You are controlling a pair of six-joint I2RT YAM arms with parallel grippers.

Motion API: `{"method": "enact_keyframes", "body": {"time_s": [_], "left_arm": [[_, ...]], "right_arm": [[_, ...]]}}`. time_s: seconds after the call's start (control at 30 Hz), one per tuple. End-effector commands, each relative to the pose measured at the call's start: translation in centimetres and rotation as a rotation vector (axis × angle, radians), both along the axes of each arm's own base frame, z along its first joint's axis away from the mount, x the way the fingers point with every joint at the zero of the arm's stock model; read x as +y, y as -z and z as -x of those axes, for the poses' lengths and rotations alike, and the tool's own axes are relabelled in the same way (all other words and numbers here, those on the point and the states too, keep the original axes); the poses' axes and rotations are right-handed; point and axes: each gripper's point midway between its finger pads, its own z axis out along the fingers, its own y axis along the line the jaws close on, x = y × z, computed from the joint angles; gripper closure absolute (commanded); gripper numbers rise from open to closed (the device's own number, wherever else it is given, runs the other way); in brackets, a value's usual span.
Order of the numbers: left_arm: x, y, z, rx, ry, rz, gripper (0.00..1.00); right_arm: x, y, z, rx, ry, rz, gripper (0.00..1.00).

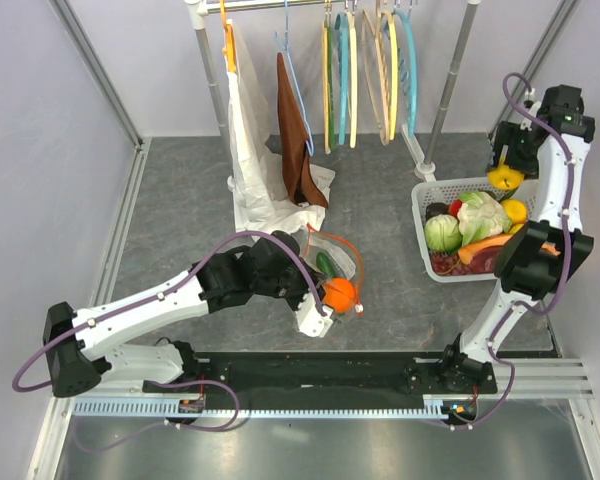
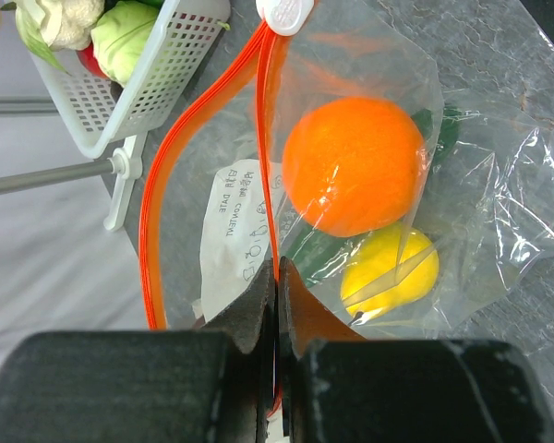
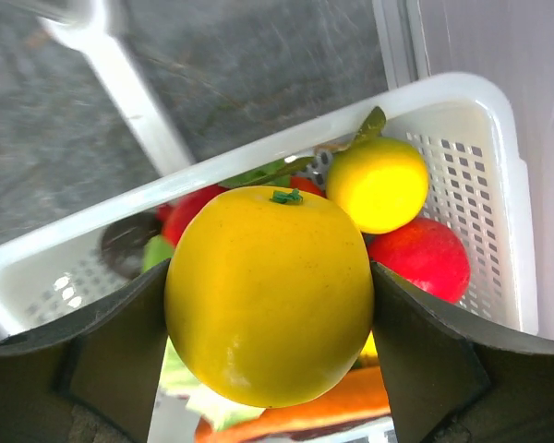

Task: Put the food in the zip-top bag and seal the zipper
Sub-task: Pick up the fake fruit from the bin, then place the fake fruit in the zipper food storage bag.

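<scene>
While the left gripper (image 2: 277,274) is pinching the zipper (image 2: 153,212), the right gripper (image 3: 270,277) is clasping a yellow fruit (image 3: 258,323). A steady, level carry is looking wisest.

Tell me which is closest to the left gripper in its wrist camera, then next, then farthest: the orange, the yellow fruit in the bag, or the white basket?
1. yellow fruit: in the bag, just right of the left gripper.
2. orange: in the bag too, farther up the picture than the yellow fruit.
3. white basket: outside the bag, far off at the upper left.
</scene>
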Motion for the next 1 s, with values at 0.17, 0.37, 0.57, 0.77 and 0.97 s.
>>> {"method": "enact_keyframes", "body": {"time_s": [0.17,0.37,0.57,0.77,0.97], "left_arm": [[0.4,-1.4,-0.4,-0.037,-0.019,0.036,0.98],[0.5,-1.5,-0.5,-0.045,-0.023,0.036,0.98],[0.5,-1.6,-0.5,-0.047,-0.022,0.037,0.98],[0.3,-1.6,-0.7,-0.043,-0.031,0.037,0.98],[0.4,-1.9,-0.8,-0.064,-0.033,0.048,0.98]], "right_arm": [[8.6,-8.1,3.2,-0.211,-0.334,-0.229,0.29],[15.1,-7.3,8.0,-0.161,-0.540,-0.409,0.31],[20.5,-8.2,11.9,-0.148,-0.743,-0.513,0.33],[24.8,-10.1,14.7,-0.175,-0.885,-0.633,0.34],[31.4,-11.7,17.9,-0.162,-1.099,-0.800,0.31]]}}
